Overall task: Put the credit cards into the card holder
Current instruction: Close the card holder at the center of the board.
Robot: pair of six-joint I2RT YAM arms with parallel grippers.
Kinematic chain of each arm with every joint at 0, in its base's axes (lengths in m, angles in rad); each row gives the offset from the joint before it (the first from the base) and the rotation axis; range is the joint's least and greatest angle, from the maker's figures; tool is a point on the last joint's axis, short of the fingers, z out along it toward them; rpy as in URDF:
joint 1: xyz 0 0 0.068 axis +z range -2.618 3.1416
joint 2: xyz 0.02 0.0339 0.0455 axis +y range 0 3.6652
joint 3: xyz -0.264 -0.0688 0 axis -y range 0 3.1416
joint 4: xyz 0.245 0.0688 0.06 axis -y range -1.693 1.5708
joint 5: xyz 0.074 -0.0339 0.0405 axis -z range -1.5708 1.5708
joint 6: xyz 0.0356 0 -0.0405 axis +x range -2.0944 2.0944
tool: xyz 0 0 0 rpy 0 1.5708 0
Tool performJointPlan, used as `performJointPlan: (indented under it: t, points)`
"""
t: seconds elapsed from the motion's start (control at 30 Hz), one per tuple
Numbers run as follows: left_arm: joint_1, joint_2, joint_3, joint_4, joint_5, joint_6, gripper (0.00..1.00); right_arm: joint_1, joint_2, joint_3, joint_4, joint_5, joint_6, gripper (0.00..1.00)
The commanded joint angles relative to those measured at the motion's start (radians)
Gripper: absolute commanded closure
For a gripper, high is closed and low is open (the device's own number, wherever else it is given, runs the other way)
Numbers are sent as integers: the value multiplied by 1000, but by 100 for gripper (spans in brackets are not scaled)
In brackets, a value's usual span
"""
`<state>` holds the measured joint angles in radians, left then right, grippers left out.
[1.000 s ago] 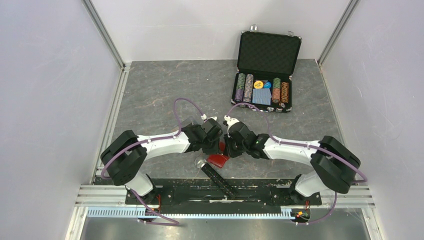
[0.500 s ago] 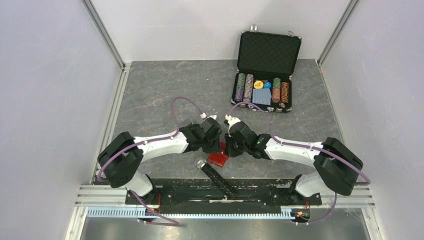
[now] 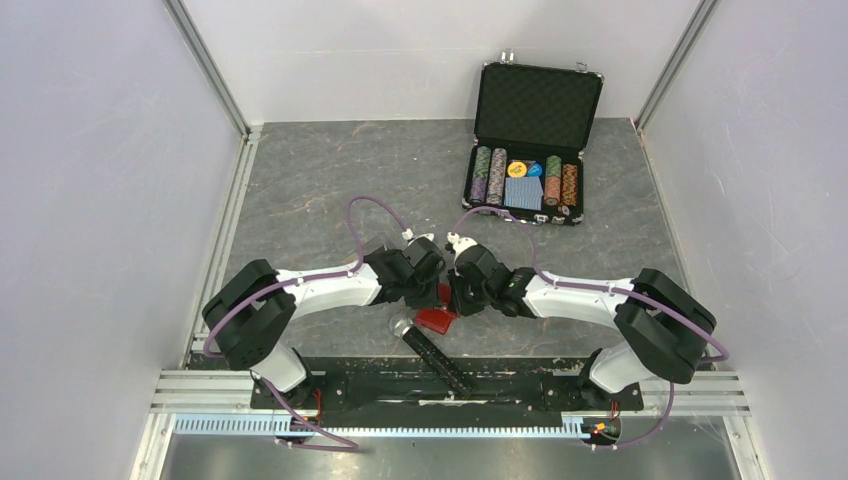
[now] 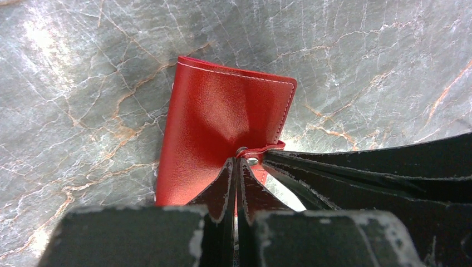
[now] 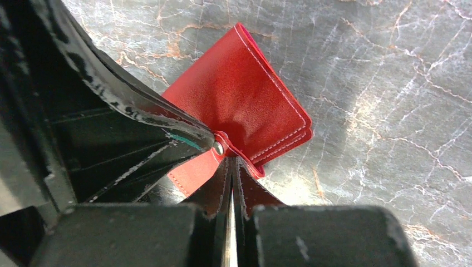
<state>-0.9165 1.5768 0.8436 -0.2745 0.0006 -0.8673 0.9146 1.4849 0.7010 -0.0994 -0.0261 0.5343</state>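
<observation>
Nearest the arm bases, on the table (image 3: 300, 180): a black microphone with a round silvery head, slanting up toward the wallet (image 3: 437, 321). No orange-gold or black cards plainly in sight anywhere, so probably none in the sleeves yet.

Just beyond the microphone: the red wallet, folded shut, plain outer cover up, no sleeves showing. Sits below both pincers and slightly nearer the bases than their tips. Unclear whether resting on the table or hanging just off it.

Over the wallet: the left pincer (image 4: 236, 162), fingers pressed together, nipping the closing tab (image 4: 266, 149) right beside its metal snap (image 4: 242, 151). Opposite, the right pincer (image 5: 231, 161), likewise clamped tight on the same tab, coming in from the other side. Tip to tip at that one spot, neither arm nearer than the other.

The relation to watch: wallet body trailing away from both sets of tips, long edges running straight off from the tab, so all the weight on one thin strap. Probably calls for peeling the tab off the snap and spreading the covers apart before feeding in any card. Some risk of slipping off so small a hold.

Farthest back, well apart to the right: an open black case (image 3: 540, 105) of poker chips, no part of this job
</observation>
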Motion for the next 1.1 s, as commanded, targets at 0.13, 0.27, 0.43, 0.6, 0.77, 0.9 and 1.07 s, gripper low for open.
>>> performJointPlan:
  t: [0.13,0.27,0.43,0.6,0.77,0.9,1.07]
  points:
    - [2,28,-8,17,-41,-25,98,4,-15,11,92,-32,-4,100]
    - [5,25,-7,10,-45,-26,98,4,0,13,125,-31,1,100]
    - [8,28,-4,1,-47,-28,98,4,64,40,72,-7,-4,100]
    - [10,36,0,-6,-50,-30,98,4,114,44,19,9,9,100]
    - [11,50,2,-3,-41,-31,98,4,161,67,-36,20,20,100]
    - [12,37,-6,29,-24,-27,98,4,138,62,15,-32,-2,100]
    - [16,-15,-8,51,-6,-30,98,4,4,46,50,-25,-10,100]
